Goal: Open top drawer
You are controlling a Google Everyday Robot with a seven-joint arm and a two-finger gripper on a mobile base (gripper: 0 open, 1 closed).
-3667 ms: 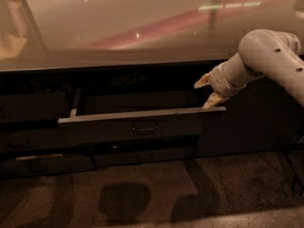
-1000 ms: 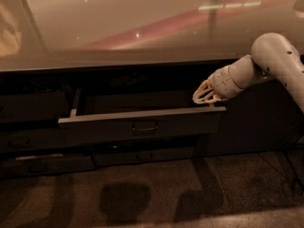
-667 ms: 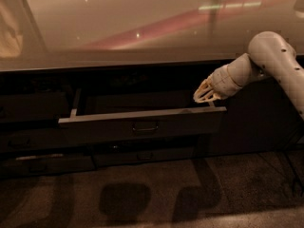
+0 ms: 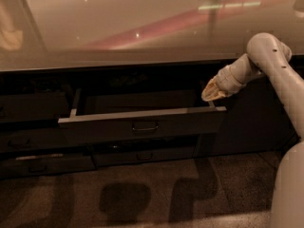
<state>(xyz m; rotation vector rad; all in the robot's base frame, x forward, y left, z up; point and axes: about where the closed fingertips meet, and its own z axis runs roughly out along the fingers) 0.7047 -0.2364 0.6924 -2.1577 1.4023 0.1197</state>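
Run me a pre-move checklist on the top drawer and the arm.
1. top drawer pulled out of the cabinet, tray interior showing: ok.
2. Drawer at full extension: cannot tell.
3. end effector located: ok, just above the right end of the drawer front's top edge.
4. End effector touching the drawer or just clear of it: cannot tell.
5. centre handle free, nothing on it: ok.
6. Drawer front level, not sagging: ok.
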